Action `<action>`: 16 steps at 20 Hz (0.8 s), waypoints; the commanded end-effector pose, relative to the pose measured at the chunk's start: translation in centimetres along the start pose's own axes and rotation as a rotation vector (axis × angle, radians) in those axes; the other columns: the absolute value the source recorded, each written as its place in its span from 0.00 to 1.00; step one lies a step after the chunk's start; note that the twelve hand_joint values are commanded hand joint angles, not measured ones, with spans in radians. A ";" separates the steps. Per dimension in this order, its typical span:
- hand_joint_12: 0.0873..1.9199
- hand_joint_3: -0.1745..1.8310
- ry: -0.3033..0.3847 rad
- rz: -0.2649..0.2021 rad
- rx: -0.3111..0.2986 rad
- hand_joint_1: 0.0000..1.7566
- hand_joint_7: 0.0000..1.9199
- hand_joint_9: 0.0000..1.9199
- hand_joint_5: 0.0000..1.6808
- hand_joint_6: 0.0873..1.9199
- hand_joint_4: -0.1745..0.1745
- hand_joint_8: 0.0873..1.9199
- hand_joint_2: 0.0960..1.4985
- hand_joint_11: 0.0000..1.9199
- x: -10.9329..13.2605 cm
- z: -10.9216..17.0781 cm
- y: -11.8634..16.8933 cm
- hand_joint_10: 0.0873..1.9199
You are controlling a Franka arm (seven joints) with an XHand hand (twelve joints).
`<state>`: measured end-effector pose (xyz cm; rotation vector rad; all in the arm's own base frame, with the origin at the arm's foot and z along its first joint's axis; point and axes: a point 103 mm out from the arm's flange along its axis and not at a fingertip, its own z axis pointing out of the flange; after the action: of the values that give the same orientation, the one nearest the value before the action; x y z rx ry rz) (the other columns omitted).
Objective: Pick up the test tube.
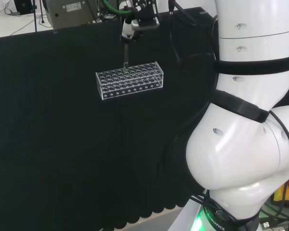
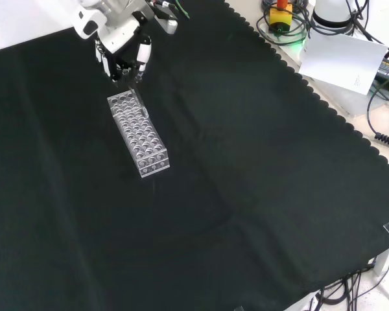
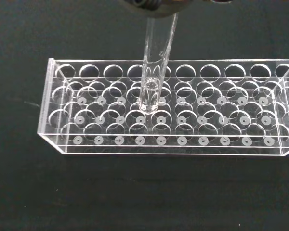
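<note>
Hand (image 2: 123, 48) pinches the top of the upright test tube (image 3: 155, 62), its bottom clear above the rack (image 3: 168, 144) near the cloth's (image 2: 246, 194) far edge.

No readable text, label, number or sign on test tube (image 3: 156, 57), clear rack (image 3: 168, 144) or black cloth (image 2: 246, 194). White card (image 2: 340, 58) at bench edge, well apart from fingers (image 2: 142, 55) in front view, carries small dark mark, possibly print, too small to read. Grey box (image 1: 70, 12) behind bench in head view: label illegible.
</note>
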<state>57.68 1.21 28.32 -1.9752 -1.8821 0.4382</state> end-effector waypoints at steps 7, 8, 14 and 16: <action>0.60 0.09 0.024 -0.043 -0.048 0.80 0.89 0.65 0.67 0.33 0.00 0.18 0.64 0.44 -0.3 -4.6 -3.4 0.30; 0.60 0.09 0.023 -0.042 -0.054 0.80 0.89 0.65 0.67 0.32 0.00 0.18 0.64 0.44 -0.3 -5.0 -3.6 0.30; 0.60 0.09 0.016 -0.032 -0.078 0.80 0.90 0.65 0.67 0.32 0.00 0.17 0.64 0.44 -0.8 -6.4 -4.8 0.30; 0.60 0.09 0.014 -0.027 -0.090 0.80 0.90 0.65 0.67 0.32 0.00 0.17 0.64 0.44 -1.1 -6.9 -5.3 0.30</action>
<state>56.64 0.53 35.88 -1.9848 -1.9469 0.3400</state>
